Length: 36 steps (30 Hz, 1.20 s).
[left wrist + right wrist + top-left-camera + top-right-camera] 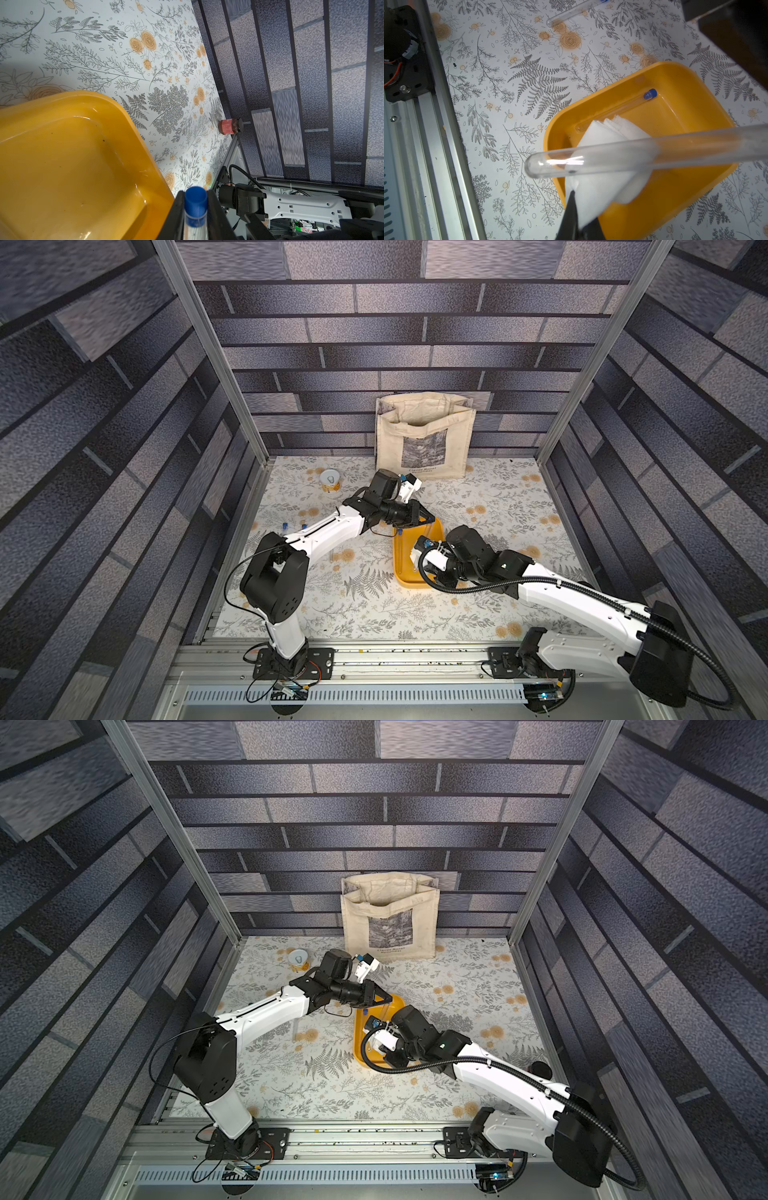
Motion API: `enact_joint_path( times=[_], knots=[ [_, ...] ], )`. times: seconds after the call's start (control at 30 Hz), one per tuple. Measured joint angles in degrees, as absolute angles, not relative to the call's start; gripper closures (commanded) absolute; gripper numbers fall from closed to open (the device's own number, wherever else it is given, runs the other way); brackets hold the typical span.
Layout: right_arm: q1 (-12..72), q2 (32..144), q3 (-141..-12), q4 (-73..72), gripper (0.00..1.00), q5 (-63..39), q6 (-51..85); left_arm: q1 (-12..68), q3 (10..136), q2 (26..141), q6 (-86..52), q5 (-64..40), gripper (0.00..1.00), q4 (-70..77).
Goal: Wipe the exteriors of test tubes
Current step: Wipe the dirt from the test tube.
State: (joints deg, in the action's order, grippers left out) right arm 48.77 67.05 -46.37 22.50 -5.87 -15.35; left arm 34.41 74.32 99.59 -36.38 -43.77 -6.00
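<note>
Your left gripper (430, 517) was clamped narrow on a thin clear test tube (195, 209) at its blue-capped end. It held the tube out above the shallow yellow plastic tray (602, 91), with the tube's rounded closed end reaching toward your right arm. Your right gripper (578, 215) was pinched tight on a small white folded cloth (602, 191), raised over the tray just behind that tube near its closed end; you could not tell from the right wrist view whether cloth and tube actually touched. A second capped tube (612, 111) lay flat inside the tray along one wall, its cap toward a corner. A third tube (571, 12) lay on the pale floral-printed table (498, 506) near the tray. In a top view two small blue caps (285, 526) showed side by side just beside your left arm. A cream canvas tote bag (424, 439) stood against the back wall, a small round tin (330, 480) sat near the table's far left corner, and a red-labelled jar with a dark lid (230, 126) stood at the table's edge.
</note>
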Motion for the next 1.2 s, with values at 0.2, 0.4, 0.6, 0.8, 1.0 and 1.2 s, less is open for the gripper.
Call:
enact_joint_path(
  times=[0.2,0.4,0.6,0.8,1.0,1.2],
  knots=[
    [45.12,67.79,-48.18,22.04,1.0,-6.57,-14.61,34.41,74.32,99.59,-36.27,-44.12,0.78,-6.0],
    [44.31,67.85,-48.95,21.41,1.0,-7.86,-14.63,34.41,74.32,99.59,-36.25,-44.84,0.78,-6.0],
    [44.58,67.35,-48.36,20.8,1.0,-10.09,-14.68,34.41,74.32,99.59,-36.25,-44.84,0.78,-6.0],
    [47.09,64.79,-46.78,20.8,1.0,-11.07,-14.85,34.39,74.32,99.59,-36.23,-44.84,0.78,-6.02],
    [49.95,62.74,-45.47,20.78,1.0,-11.49,-14.15,34.06,74.32,99.59,-36.23,-44.82,0.79,-6.02],
    [50.24,62.3,-43.99,20.78,1.0,-10.24,-12.86,34.02,74.3,99.59,-36.18,-44.82,0.83,-6.02]
  ],
)
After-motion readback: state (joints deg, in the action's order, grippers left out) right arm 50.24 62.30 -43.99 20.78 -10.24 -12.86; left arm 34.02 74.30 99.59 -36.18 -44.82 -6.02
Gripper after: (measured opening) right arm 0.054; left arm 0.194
